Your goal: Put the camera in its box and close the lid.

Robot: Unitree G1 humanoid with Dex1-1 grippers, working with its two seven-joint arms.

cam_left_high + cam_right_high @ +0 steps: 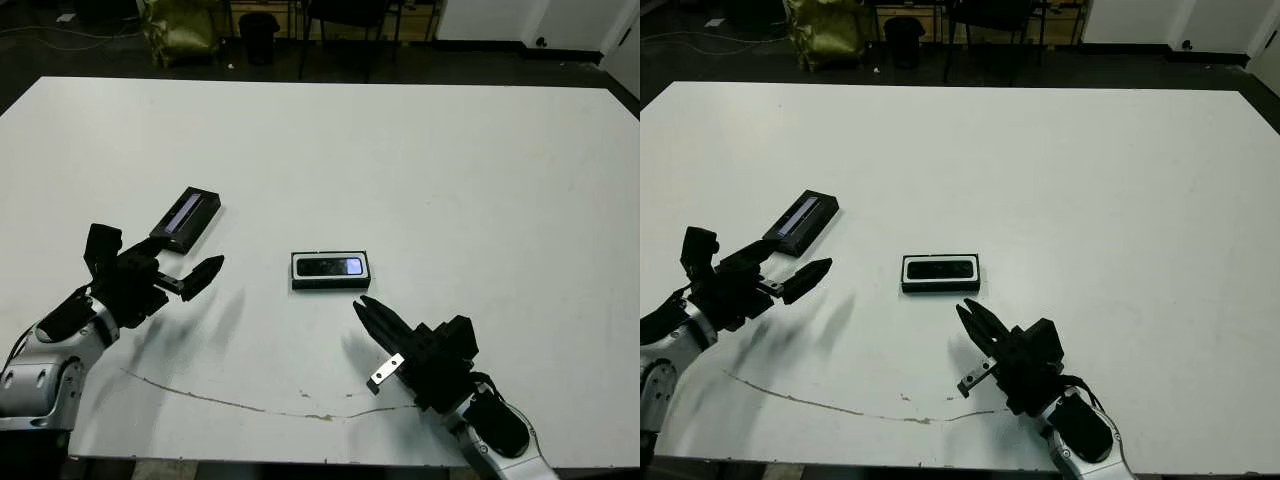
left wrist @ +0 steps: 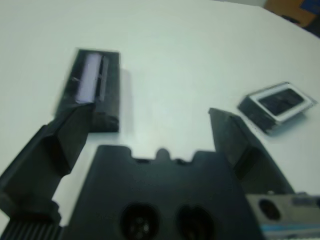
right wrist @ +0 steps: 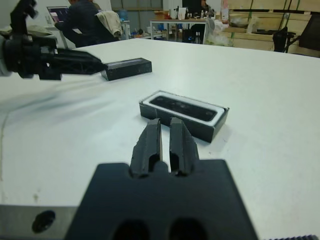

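Already the slim black rectangular camera with its glossy dark face [image 1: 331, 267] lies seated in the small shallow black box with white lining [image 1: 296, 271] at the middle of the white tabletop [image 1: 450, 180], leaving only the lid to go on. That lid, a shallow black rectangular tray with a pale bluish-grey strip inside [image 1: 186, 218], rests open side up well to the left of the box, apart from it.

The lid looks light and stiff, its smooth walls likely slippery; a pinch across its narrow width, on the two long walls near mid-length, seems the safest hold, and it will need turning over before it can cover the box.

The left end effector [image 1: 176, 270] hovers just short of the lid's near end, its two black fingers spread wide, holding nothing. The right end effector [image 3: 165, 142] points at the box from close by without touching it, fingers pressed almost together, and likewise grips nothing.
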